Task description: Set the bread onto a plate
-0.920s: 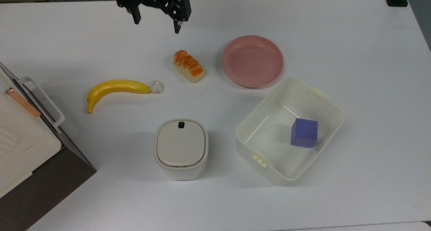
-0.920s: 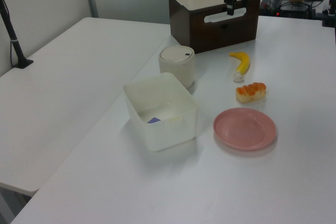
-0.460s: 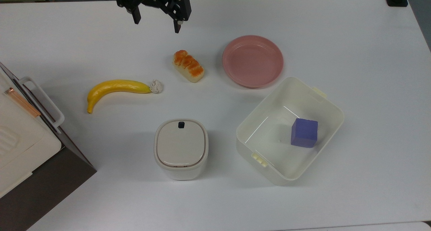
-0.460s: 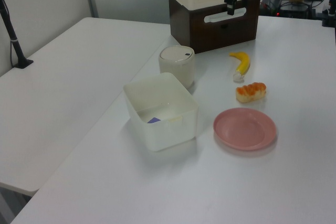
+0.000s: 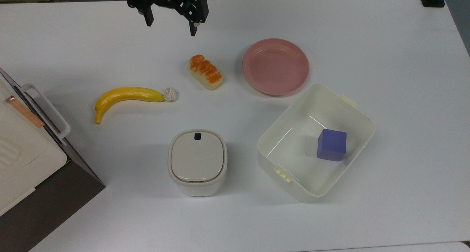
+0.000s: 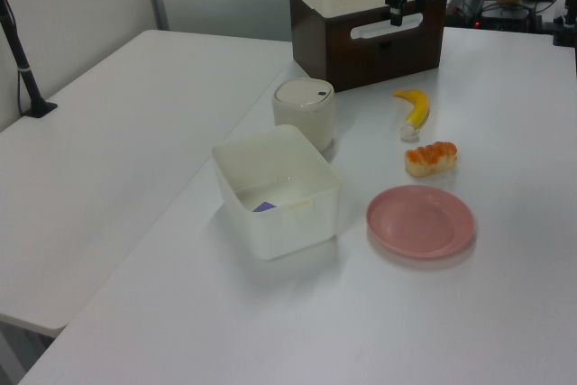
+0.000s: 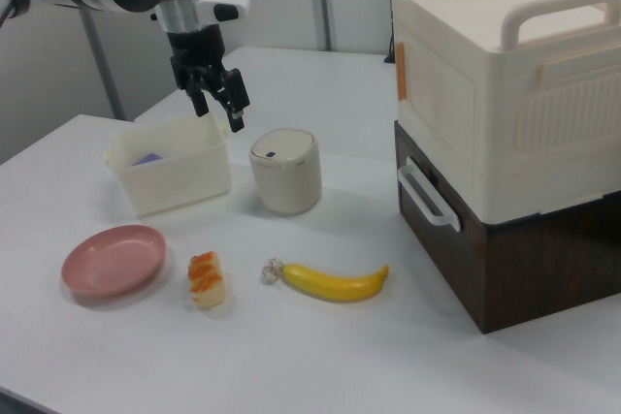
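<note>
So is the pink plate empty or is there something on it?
Empty. The pink plate shows only its bare inside, and the bread lies on the table beside it, apart.

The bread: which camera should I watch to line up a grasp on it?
The top view: the bread lies unobstructed, its diagonal orientation and full outline clear beside the plate. The left view shows its long side low and small; the right view shows it end-on, foreshortened.
</note>
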Controlling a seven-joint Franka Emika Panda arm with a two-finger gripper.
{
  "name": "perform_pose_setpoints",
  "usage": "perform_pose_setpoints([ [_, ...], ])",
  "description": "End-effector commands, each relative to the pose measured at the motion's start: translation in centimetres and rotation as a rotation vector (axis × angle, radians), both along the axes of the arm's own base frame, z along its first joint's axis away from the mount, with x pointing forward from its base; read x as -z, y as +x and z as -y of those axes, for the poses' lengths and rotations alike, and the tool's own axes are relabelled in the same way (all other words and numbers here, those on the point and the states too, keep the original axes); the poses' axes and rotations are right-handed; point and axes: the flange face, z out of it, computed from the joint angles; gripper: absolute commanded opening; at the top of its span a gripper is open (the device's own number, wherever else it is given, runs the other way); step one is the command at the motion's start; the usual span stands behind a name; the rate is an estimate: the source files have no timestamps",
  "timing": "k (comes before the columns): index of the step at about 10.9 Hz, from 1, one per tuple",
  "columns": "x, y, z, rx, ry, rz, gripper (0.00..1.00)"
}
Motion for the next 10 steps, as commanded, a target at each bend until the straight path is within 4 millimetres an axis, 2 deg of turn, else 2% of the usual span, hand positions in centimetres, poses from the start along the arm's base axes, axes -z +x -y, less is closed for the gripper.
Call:
perform_pose_setpoints([
  [1,-0.2,-0.8,0.0,-0.012,0.051,-0.002,1.00],
  [6,1.0,-0.3,-0.8,-0.079,0.014,0.006,1.00],
  [7,1.6,-0.3,-1.6,-0.104,0.001,-0.014,1.00],
  [9,7.9,-1.8,-7.3,-0.279,-0.157,-0.152,1.00],
  [10,10.7,-2.6,-9.0,-0.339,-0.198,-0.198,1.00],
])
